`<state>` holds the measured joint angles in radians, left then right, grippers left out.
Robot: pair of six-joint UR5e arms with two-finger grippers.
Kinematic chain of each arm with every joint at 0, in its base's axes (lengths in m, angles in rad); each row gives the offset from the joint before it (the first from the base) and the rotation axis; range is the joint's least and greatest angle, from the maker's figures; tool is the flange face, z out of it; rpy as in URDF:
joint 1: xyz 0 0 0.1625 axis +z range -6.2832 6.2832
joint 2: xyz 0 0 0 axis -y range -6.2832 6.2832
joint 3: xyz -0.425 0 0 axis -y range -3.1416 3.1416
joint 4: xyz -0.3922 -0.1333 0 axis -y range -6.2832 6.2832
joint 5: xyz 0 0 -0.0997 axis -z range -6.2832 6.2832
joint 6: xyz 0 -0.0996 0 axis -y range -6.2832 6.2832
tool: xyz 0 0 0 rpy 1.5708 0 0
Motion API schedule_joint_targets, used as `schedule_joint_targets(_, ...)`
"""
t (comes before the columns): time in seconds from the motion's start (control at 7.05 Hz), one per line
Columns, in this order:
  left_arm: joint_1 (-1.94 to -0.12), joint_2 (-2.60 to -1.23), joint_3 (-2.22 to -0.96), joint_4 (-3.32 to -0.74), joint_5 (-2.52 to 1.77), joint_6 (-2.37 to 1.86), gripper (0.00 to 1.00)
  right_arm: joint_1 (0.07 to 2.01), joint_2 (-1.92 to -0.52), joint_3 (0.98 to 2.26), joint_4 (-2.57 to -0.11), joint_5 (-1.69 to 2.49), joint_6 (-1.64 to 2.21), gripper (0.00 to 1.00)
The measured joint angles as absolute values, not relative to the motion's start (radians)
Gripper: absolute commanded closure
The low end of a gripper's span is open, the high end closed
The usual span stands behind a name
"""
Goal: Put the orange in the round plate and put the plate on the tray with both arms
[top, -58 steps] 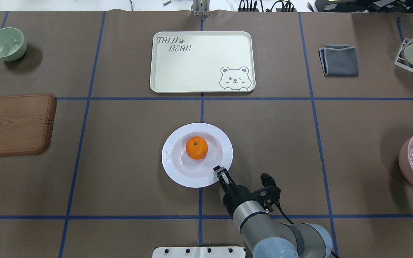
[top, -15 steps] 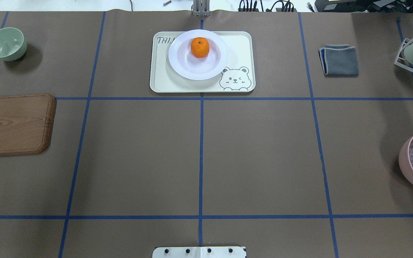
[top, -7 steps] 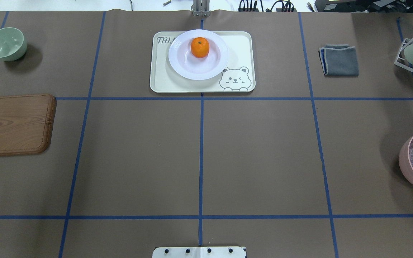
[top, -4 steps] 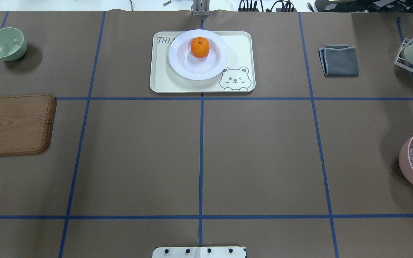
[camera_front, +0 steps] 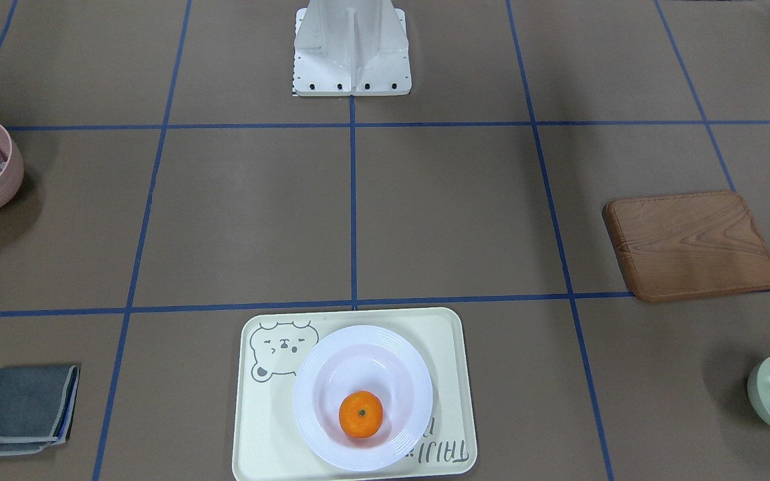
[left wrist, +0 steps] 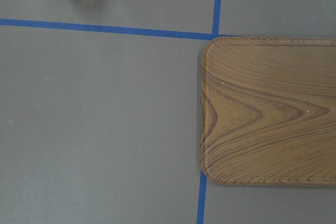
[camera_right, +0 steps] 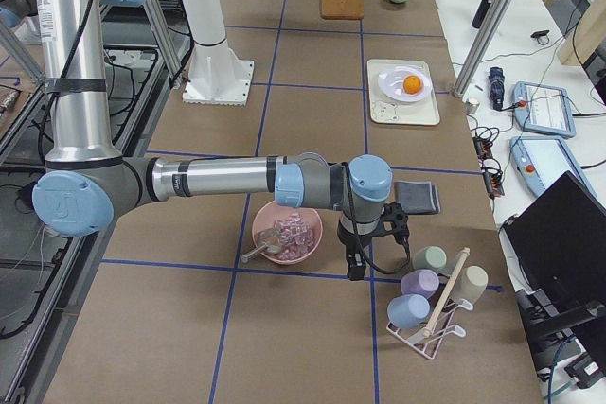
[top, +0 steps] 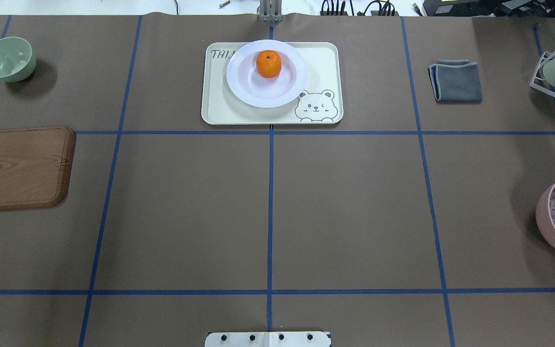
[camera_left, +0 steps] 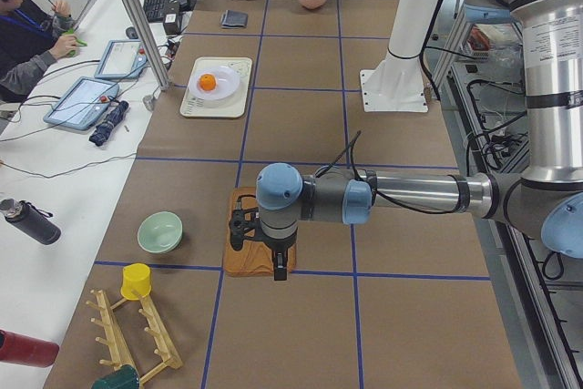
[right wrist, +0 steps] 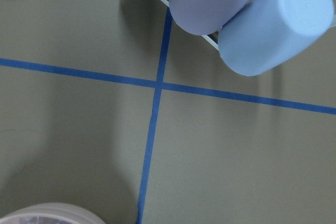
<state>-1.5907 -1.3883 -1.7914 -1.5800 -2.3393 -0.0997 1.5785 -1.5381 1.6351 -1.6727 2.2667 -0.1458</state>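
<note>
Hanging fingers-down over the wooden board (camera_left: 244, 257), the left gripper (camera_left: 279, 269) shows only from the table's end, so I cannot tell whether its fingers are parted or closed. Its wrist camera sees much of the board, blue tape and a corner of the wooden rack. The right gripper (camera_right: 354, 270) likewise points down between the pink bowl (camera_right: 287, 234) and the cup rack (camera_right: 431, 314), and its finger state cannot be told either. Both are well apart from the tray (top: 219, 108).

In the overhead view the tray lies at the table's 12 o'clock edge. The round plate (top: 253, 94) rests on it, covering part of the lettering, with the bear drawing at the plate's 5 o'clock. The orange (top: 268, 63) sits in the plate's well, toward 12 o'clock.

Around it, a green bowl (top: 7, 59) stands at 10 o'clock, the board at 9, a folded grey cloth (top: 455, 81) at 2 and the pink bowl at 3.

Brown paper crossed by blue tape lines covers the table (top: 354, 202). A person (camera_left: 27, 34) sits at a side bench with tablets.
</note>
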Motion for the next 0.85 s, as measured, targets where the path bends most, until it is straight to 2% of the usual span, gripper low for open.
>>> schedule_joint_targets(0.85,-1.591,-1.386,-1.792,-1.58,-2.339,-0.1,0.02,1.578,-1.54,1.635,-1.674,2.283,-0.146,0.0)
